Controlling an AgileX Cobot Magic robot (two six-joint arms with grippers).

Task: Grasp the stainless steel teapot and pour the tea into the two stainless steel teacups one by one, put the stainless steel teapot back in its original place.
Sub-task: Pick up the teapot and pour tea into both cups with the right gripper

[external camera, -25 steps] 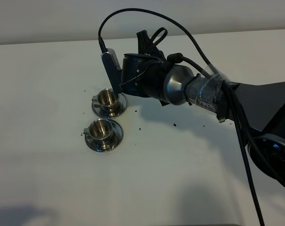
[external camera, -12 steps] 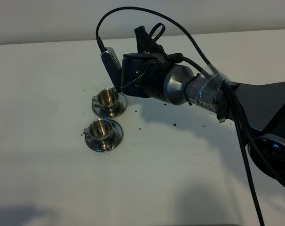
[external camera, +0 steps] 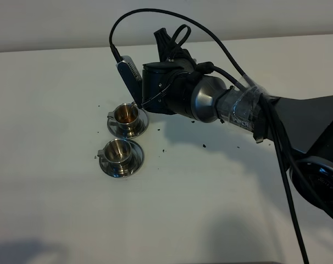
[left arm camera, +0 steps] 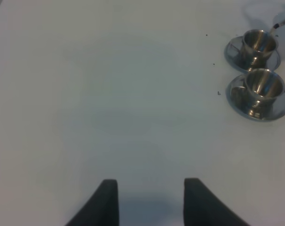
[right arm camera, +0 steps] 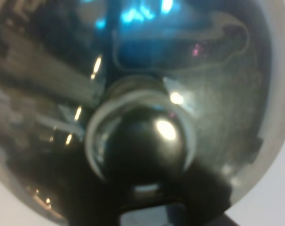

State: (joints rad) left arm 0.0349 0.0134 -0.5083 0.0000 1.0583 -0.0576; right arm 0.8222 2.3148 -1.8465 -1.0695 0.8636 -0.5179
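High view: the right arm [external camera: 210,104] tips over the far teacup [external camera: 125,114], with tea [external camera: 124,113] inside. The near teacup [external camera: 117,149], just beside it, looks empty. Dark specks [external camera: 204,146] dot the counter [external camera: 221,209].

Left wrist view: the left tool [left arm camera: 151,200] is apart and empty, well left of the cups. The spout [left arm camera: 280,22] hangs at the far rim, so any drift would likely splash the saucer [left arm camera: 234,52].

Right wrist view: the right tool [right arm camera: 149,212] is clamped on the teapot [right arm camera: 208,70]. More tilt might loosen the lid knob [right arm camera: 138,136].

There are two steel teacups, one teacup [external camera: 125,114] and a second teacup [external camera: 117,149]. Two saucers [external camera: 134,163], one under each. One steel teapot [right arm camera: 203,94].
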